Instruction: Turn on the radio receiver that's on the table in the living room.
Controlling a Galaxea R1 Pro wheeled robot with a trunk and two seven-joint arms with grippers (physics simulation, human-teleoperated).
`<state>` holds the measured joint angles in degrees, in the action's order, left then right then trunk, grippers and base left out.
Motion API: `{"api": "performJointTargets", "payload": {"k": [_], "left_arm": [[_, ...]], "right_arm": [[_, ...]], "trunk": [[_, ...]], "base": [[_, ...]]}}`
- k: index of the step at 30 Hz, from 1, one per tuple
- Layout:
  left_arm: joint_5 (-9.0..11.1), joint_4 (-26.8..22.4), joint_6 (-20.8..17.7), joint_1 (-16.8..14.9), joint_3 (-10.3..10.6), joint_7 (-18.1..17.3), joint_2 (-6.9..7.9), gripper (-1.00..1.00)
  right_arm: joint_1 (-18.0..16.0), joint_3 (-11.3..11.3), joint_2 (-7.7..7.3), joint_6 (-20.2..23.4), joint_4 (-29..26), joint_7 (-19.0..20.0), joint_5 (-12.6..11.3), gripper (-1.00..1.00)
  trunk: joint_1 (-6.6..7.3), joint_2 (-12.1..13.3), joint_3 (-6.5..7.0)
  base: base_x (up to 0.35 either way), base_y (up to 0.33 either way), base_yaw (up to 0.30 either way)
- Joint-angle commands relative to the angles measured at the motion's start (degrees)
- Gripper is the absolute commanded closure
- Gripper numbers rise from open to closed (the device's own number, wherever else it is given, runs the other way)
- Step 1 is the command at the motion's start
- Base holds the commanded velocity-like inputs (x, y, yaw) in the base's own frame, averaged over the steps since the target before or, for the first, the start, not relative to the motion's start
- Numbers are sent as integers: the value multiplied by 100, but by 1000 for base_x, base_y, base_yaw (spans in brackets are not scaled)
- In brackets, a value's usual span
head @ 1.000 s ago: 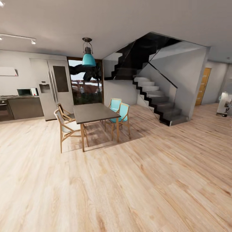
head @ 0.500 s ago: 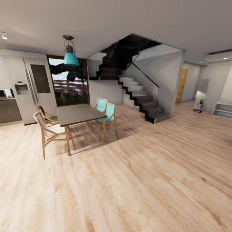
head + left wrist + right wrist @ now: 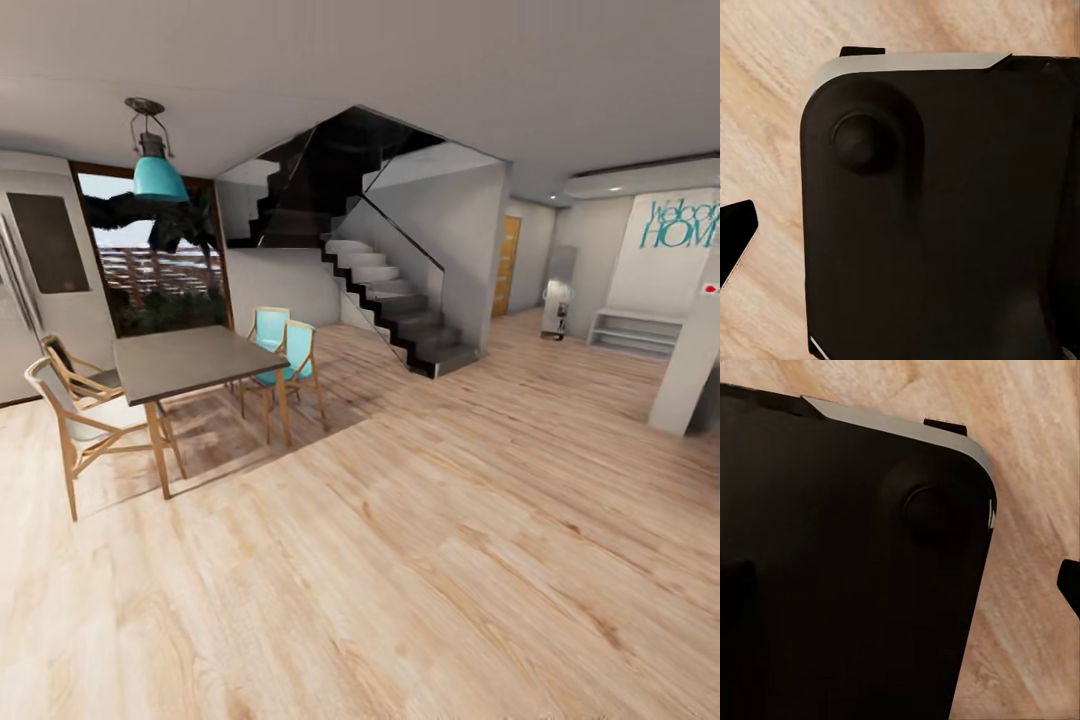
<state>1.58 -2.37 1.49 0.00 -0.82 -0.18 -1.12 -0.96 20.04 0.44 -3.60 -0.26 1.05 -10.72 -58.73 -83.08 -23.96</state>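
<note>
One dining table (image 3: 185,360) stands on the wood floor (image 3: 420,560). Four chairs are drawn up to it: two with blue backs, one (image 3: 297,348) in front and one (image 3: 268,326) behind it, and two pale wooden ones, one (image 3: 60,415) nearer and one (image 3: 72,368) farther. One blue lamp (image 3: 158,172) hangs from the ceiling. One staircase (image 3: 390,300) climbs along the wall. One window (image 3: 150,255), one orange door (image 3: 506,265), one low white shelf (image 3: 635,330).
</note>
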Motion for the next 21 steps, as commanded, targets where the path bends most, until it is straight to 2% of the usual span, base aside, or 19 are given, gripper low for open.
{"api": "performJointTargets", "payload": {"k": [1, 21], "left_arm": [[0, 0, 0, 0, 1, 0, 0, -100], [0, 2, 0, 0, 1, 0, 1, -100]], "right_arm": [[0, 0, 0, 0, 0, 0, 0, -100], [4, 0, 8, 0, 0, 0, 9, -100]], "trunk": [[0, 0, 0], [0, 0, 0]], "base": [[0, 0, -293], [0, 0, -293]]}}
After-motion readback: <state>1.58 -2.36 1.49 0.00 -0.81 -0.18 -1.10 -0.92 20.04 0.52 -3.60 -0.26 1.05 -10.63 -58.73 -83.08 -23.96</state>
